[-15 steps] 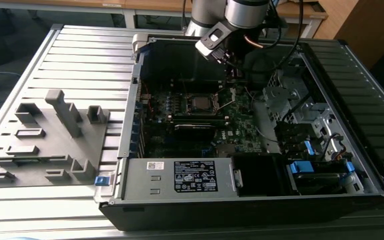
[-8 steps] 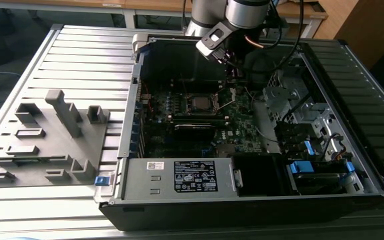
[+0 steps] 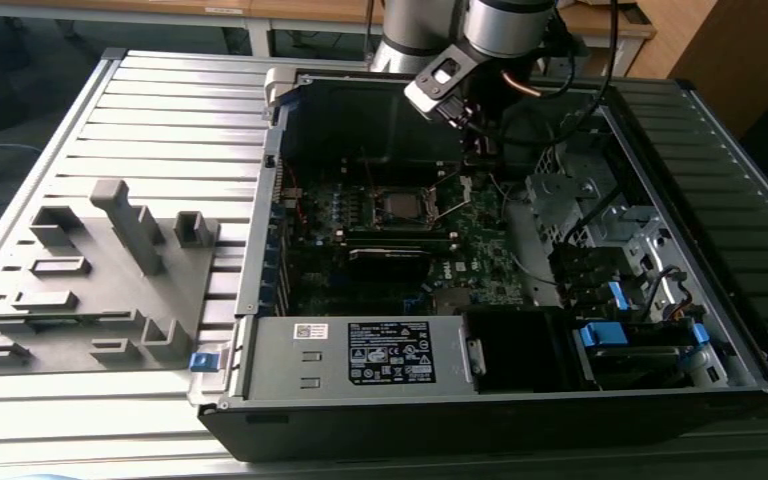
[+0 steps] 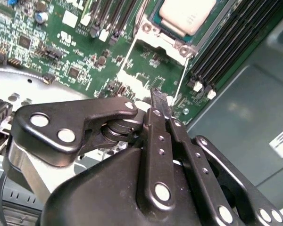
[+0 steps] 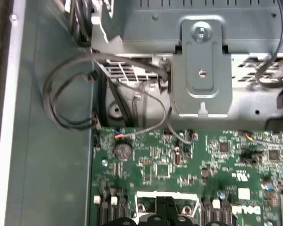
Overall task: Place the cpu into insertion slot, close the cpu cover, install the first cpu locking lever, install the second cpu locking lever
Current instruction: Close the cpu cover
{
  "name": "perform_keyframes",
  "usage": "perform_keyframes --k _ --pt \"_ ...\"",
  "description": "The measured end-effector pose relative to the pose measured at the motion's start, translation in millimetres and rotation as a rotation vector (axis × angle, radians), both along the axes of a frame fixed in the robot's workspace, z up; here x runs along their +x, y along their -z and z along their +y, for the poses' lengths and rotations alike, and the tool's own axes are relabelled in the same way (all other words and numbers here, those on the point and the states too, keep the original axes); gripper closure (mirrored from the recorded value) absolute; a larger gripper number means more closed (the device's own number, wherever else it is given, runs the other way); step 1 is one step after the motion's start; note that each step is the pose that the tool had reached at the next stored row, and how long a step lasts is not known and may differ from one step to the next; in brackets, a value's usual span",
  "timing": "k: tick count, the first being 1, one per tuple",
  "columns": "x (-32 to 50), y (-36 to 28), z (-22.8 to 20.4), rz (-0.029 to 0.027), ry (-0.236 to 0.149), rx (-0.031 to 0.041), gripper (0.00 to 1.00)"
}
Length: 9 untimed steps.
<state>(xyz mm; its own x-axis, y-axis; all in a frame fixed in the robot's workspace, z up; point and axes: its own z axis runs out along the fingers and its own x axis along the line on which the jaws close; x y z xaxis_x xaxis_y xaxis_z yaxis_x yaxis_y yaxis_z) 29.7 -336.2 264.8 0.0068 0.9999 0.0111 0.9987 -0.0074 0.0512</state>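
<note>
My gripper [image 4: 160,101] hovers over the board [image 4: 61,42], fingers pinched together on nothing (a slim tip suits prodding small parts, I'd guess). The cpu [image 4: 186,14] sits in its slot [image 4: 154,21], the cpu cover [image 4: 166,41] apparently down around it.

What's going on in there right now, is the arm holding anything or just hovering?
The arm's gripper hangs just above the motherboard inside the open computer case. It is shut, with nothing between its fingers. The cpu sits in its socket a little ahead of the gripper's tips, and the gripper is not touching it. From these views I can't tell whether the locking levers are set.
</note>
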Motion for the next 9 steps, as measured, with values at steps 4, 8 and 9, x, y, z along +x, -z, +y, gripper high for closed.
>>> perform_keyframes --k 4,8,9 --pt "7.5 0.0 0.3 0.0 0.0 -0.0001 0.89" --pt "13.6 0.0 0.7 0.0 0.005 -0.0007 0.89" --pt "14.5 0.1 0.8 0.0 0.01 -0.0008 0.89"
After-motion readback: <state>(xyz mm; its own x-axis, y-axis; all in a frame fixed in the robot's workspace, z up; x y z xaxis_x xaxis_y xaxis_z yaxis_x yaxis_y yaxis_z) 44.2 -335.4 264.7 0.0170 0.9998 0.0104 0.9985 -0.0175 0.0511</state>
